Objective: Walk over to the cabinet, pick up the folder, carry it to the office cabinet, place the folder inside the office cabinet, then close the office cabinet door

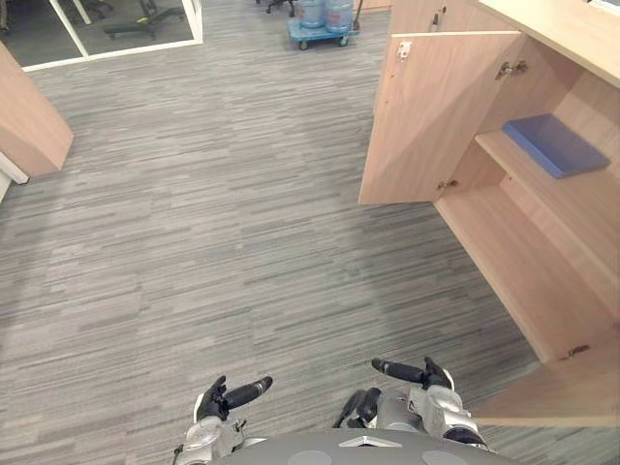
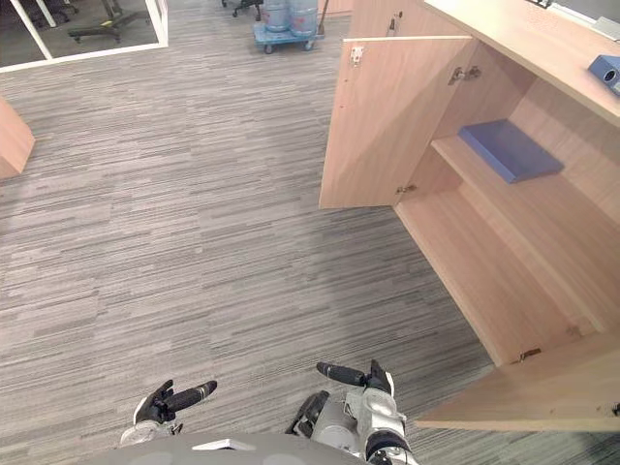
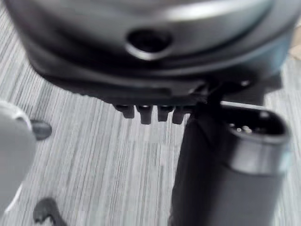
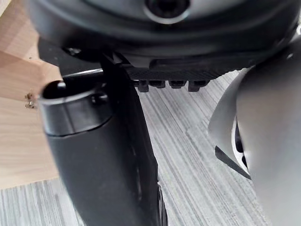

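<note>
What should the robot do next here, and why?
Probably turn and step to face the open cabinet before pushing it shut. The blue folder already lies on the shelf inside the open office cabinet. Both the right hand and the left hand hang empty and open by the body, so closing the doors looks like what remains.

Blue folder (image 1: 554, 145), pale wood cabinet (image 1: 436, 116), grey-striped carpet (image 1: 213, 223)

Flat blue folder (image 1: 554, 145) lies on the upper shelf (image 1: 579, 215) inside the light-wood office cabinet (image 1: 523, 276), its door (image 1: 436, 116) standing open
</note>
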Tool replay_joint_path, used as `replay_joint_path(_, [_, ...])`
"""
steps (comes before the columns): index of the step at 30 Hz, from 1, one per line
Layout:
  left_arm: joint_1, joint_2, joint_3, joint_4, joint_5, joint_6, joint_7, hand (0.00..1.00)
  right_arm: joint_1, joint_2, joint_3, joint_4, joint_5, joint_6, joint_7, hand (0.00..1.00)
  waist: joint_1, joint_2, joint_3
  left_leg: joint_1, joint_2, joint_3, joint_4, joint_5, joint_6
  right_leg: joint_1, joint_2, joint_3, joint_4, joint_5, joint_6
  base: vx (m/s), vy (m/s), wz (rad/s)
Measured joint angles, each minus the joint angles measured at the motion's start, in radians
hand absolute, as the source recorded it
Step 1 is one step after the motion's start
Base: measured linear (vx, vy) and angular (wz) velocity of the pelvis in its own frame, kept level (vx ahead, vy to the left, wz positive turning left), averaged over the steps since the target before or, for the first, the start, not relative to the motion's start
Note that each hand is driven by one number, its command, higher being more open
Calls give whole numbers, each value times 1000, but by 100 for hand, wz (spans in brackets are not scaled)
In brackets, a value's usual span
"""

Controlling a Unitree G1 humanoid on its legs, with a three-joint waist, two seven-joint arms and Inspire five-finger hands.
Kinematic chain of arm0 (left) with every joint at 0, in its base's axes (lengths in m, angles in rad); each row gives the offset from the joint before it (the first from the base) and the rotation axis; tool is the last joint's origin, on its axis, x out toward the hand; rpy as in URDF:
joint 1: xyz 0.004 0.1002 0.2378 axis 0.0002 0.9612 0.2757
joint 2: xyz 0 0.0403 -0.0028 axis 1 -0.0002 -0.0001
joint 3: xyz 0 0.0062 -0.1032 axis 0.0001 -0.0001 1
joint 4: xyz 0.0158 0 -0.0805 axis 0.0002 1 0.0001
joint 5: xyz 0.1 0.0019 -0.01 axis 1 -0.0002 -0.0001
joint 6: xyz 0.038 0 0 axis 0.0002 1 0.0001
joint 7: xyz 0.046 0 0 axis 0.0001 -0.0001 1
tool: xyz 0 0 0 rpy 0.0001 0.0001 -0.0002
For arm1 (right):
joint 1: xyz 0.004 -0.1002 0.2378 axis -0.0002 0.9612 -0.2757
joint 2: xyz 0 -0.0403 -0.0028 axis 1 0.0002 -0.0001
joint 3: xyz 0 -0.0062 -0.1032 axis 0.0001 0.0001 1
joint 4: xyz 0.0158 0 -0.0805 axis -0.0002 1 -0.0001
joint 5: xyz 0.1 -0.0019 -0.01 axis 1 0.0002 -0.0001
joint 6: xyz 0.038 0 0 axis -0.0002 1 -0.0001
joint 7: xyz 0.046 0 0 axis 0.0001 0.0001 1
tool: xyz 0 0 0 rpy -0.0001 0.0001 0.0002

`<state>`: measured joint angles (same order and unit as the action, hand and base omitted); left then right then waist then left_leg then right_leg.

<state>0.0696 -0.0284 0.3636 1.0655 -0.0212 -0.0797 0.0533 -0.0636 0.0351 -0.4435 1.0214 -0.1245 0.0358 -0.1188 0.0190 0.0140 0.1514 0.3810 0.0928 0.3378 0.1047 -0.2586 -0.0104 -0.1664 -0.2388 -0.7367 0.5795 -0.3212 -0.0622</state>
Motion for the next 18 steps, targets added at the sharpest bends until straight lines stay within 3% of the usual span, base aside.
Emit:
replay_joint_path(1, [-1, -6, 7, 0, 0, 1, 0, 100, 4, 2, -5, 0, 19, -2, -1, 100, -4, 3, -3, -15, 17, 11, 54, -6, -11, 15, 19, 4, -18, 2, 4, 340, -186, -48])
replay_joint_path(2, [0, -4, 8, 0, -6, 1, 1, 100, 15, 3, -14, -2, 38, 1, 0, 100, -15, 14, -24, -82, 71, 11, 245, -10, -27, 50, 73, 33, -76, 11, 2, 281, -126, -53])
replay_joint_path(4, [10, -7, 7, 3, -9, 1, 1, 100, 30, 1, -9, -3, 65, 0, 2, 100, -21, 34, -45, -193, 140, -33, 542, 48, -90, 88, 146, 82, -149, 34, -24, 270, -90, -81])
replay_joint_path(5, [12, -8, 6, 5, -10, 1, 2, 100, 32, -2, -5, -1, 67, 0, 1, 100, -20, 38, -47, -231, 154, -53, 636, 68, -107, 100, 170, 108, -170, 38, -30, 322, -43, -134])
replay_joint_path(6, [15, -6, 4, 5, -12, 1, 2, 100, 29, -9, 3, 9, 72, -1, 0, 100, -18, 51, -55, -314, 176, -84, 850, 85, -126, 127, 209, 168, -205, 42, -44, 317, -20, -137])
replay_joint_path(8, [14, 2, 3, 6, -19, 1, 7, 100, 20, -19, 9, 33, 73, -2, -1, 100, -21, 45, -51, -385, 182, -85, 995, 78, -115, 172, 231, 232, -241, 39, -50, 276, 12, -118])
replay_joint_path(9, [13, 11, 1, 6, -26, -2, 9, 100, 21, -29, 19, 56, 72, -1, -2, 100, -20, 38, -49, -440, 181, -83, 1048, 63, -90, 212, 242, 284, -277, 46, -43, 292, 54, -126])
replay_joint_path(10, [13, 21, 2, 4, -51, -5, 11, 100, 21, -37, 24, 79, 72, 0, -5, 100, -15, 30, -48, -492, 176, -71, 1041, 44, -57, 243, 243, 347, -305, 50, -37, 290, 74, -132])
replay_joint_path(12, [12, 32, 3, 2, -66, -8, 13, 100, 18, -49, 25, 105, 71, 1, -8, 100, -5, 30, -45, -579, 162, -90, 968, 7, -22, 271, 241, 448, -328, 56, -26, 255, 154, -166])
replay_joint_path(14, [15, 44, 3, -3, -66, -8, 26, 100, 14, -57, 25, 126, 71, 7, -8, 100, 19, 28, -39, -631, 140, -146, 829, -24, -23, 292, 222, 557, -334, 65, -3, 306, 269, -195])
replay_joint_path(15, [19, 51, 1, -2, -65, -7, 33, 100, 15, -57, 25, 132, 71, 8, -9, 100, 21, 13, -29, -637, 105, -209, 689, -27, -31, 309, 195, 625, -337, 57, 18, 324, 360, -175])
replay_joint_path(16, [21, 60, -6, -2, -65, -7, 37, 100, 17, -59, 27, 134, 71, 10, -13, 100, 21, 3, -25, -633, 77, -279, 523, -18, -43, 321, 163, 688, -339, 43, 50, 324, 379, -161])
replay_joint_path(18, [32, 66, -8, 1, -65, -7, 40, 100, 25, -69, 43, 132, 71, 10, -19, 100, 19, 3, -25, -633, 72, -369, 316, 32, -41, 330, 118, 758, -340, 17, 104, 306, 407, -112])
